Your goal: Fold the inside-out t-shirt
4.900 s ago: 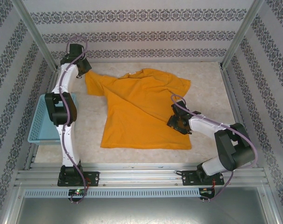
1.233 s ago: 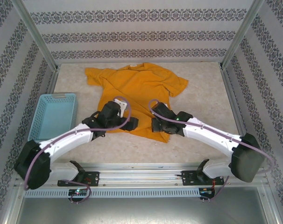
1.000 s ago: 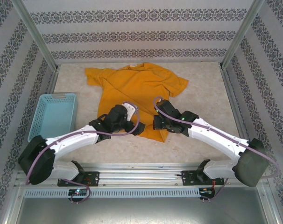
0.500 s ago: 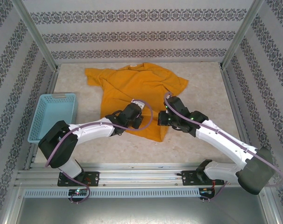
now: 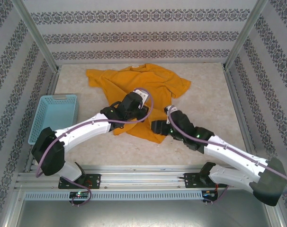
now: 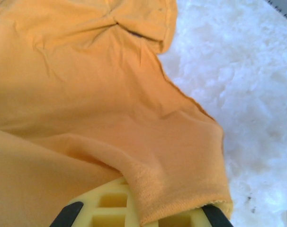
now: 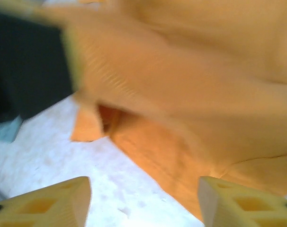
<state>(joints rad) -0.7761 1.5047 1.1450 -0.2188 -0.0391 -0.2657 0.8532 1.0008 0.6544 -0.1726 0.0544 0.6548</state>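
The inside-out t-shirt (image 5: 150,82) is plain orange and lies rumpled at the back middle of the table, its near part bunched up between the two arms. My left gripper (image 5: 139,115) is over that bunched cloth. In the left wrist view the left gripper (image 6: 148,208) is shut, with a fold of the t-shirt (image 6: 110,109) and its hem pinched between the yellow fingers (image 6: 110,208). My right gripper (image 5: 156,126) sits at the shirt's near right edge. In the right wrist view the right gripper (image 7: 143,198) is open over bare table, the t-shirt (image 7: 205,113) edge just ahead of it.
A light blue basket (image 5: 53,118) stands at the left edge of the table. The pale table top (image 5: 214,99) lies bare to the right of the shirt. Metal frame posts and patterned walls close in the sides and back.
The left gripper shut on the shirt's near edge and carried it back and right. The right gripper opened, released the cloth and rose.
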